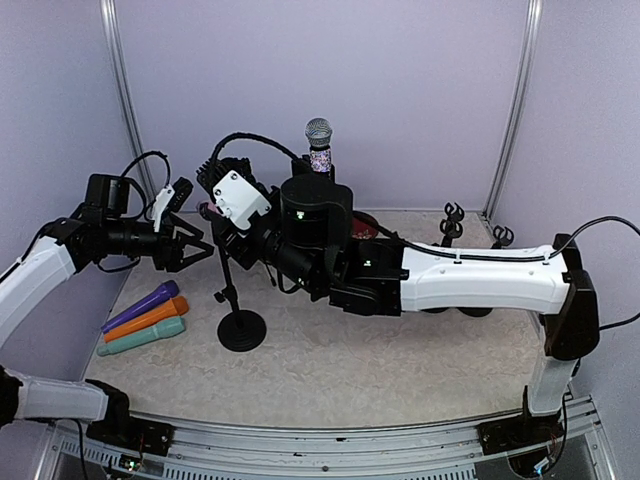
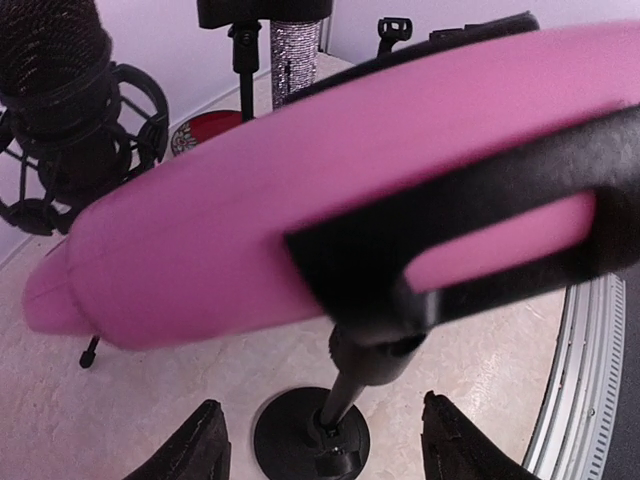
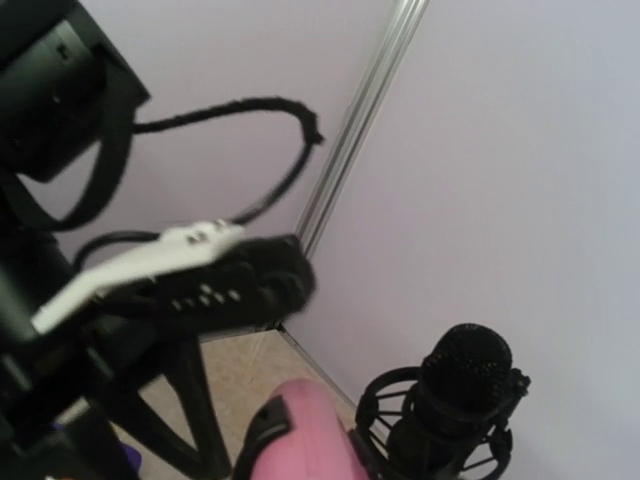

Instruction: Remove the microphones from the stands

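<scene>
The pink microphone (image 2: 250, 220) lies nearly level in the black clip (image 2: 400, 260) of a short stand with a round black base (image 1: 241, 330). In the top view only its tip (image 1: 206, 211) shows under the right wrist. My right gripper (image 1: 214, 214) reaches across from the right, and its black fingers appear shut on the pink microphone (image 3: 305, 440). My left gripper (image 1: 195, 247) is open and empty just left of the stand pole. Its fingertips (image 2: 205, 445) straddle the base (image 2: 310, 435) below the microphone.
A black microphone in a shock mount (image 2: 70, 110) stands beside the pink one. A glittery microphone with a silver head (image 1: 318, 140) stands at the back. Purple, orange and green microphones (image 1: 142, 320) lie at the left. Small empty stands (image 1: 452, 222) stand at the back right.
</scene>
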Controlling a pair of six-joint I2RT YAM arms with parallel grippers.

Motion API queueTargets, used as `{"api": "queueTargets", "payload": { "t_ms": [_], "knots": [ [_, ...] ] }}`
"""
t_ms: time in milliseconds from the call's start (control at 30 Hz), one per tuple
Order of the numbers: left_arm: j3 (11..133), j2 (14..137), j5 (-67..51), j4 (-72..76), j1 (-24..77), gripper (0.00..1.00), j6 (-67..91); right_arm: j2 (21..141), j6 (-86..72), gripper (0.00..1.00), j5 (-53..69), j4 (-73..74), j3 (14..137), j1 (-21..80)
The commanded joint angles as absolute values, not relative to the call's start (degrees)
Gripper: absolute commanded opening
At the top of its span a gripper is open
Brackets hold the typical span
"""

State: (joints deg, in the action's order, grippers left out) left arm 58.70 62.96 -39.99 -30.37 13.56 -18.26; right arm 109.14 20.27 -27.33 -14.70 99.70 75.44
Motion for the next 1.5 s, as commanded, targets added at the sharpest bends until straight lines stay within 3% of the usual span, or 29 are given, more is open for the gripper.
{"api": "queueTargets", "payload": {
  "t_ms": [0, 200, 267, 433, 533, 1467],
  "knots": [
    [60.94, 64.67, -40.02, -26.41, 16.31, 0.60, -15.60, 109.19, 18.91, 0.00, -28.65, -22.68, 102.70, 76.99],
    [62.07, 65.82, -42.50, -25.96, 17.75, 0.48, -14.32, 110.14, 19.00, 0.00, -29.59, -23.11, 103.25, 78.16],
    [62.34, 66.05, -42.43, -25.40, 17.75, 0.40, -13.78, 110.21, 19.12, 0.00, -29.95, -23.41, 103.21, 78.44],
    [61.84, 66.46, -40.44, -24.29, 17.81, 0.09, -13.54, 109.84, 19.87, 0.00, -30.60, -23.68, 102.81, 79.10],
    [60.80, 66.29, -38.56, -23.41, 17.84, 0.00, -14.03, 108.63, 21.40, 0.00, -31.64, -24.55, 101.36, 79.73],
    [63.39, 75.20, -27.81, -16.58, 22.34, 0.00, -14.33, 84.50, 39.49, 0.00, -50.80, -38.62, 80.56, 94.06]
  ]
}}
